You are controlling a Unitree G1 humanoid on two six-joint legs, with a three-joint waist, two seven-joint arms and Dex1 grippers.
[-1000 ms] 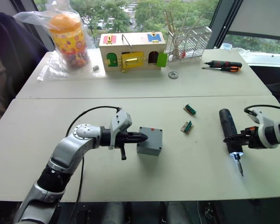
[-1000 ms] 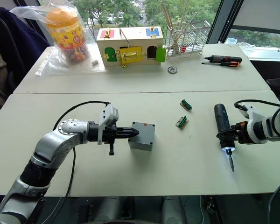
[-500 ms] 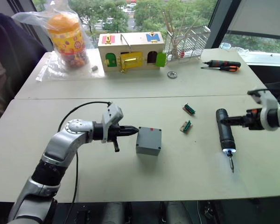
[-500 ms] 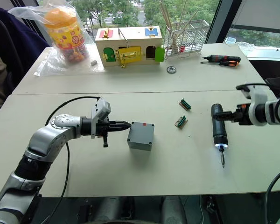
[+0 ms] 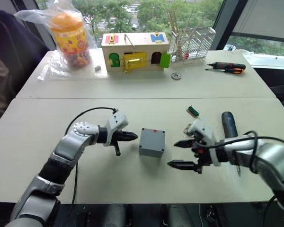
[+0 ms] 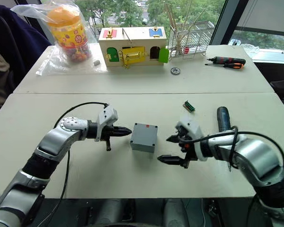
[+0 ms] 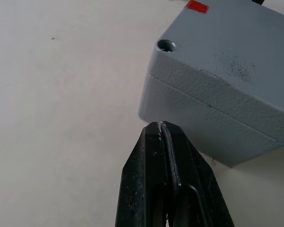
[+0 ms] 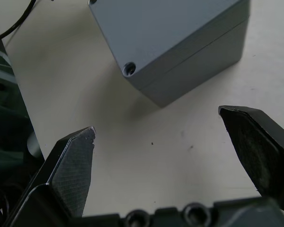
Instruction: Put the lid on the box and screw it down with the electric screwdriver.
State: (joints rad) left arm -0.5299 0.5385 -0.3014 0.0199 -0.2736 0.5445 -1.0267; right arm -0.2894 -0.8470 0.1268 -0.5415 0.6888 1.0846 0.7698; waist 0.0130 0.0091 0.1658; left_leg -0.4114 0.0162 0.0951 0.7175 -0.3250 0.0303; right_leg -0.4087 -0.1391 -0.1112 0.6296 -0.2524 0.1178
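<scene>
- The box (image 5: 152, 142) sits on the near table (image 5: 47, 142), about midway between the two grippers, with the lid (image 7: 236, 45) already seated on top; a thin seam runs around the body where the two meet.
- A small red mark (image 5: 154, 130) shows at the far edge of the lid's top face, and a screw hole sits in its corner.
- The left gripper (image 5: 132, 136) points at the box's left side, its tip just short of the grey wall; its two black fingers are pressed together with nothing between them.
- The right gripper (image 6: 173, 149) hovers just to the right of the box, aimed toward it, with the fingers spread wide apart and holding nothing.
- The electric screwdriver (image 5: 228, 124) lies flat on the table behind the right arm, well to the right of the box. Its long axis runs roughly from far to near, with the thick black butt end at the far side; its middle is hidden behind the arm.
- Two small green connector pieces (image 5: 193, 111) lie on the table near the screwdriver's far end.
- On the far table stand a wooden box with coloured doors (image 5: 135, 51), a bagged orange jar (image 5: 70, 34) and an orange-and-black hand screwdriver (image 5: 226, 67).
</scene>
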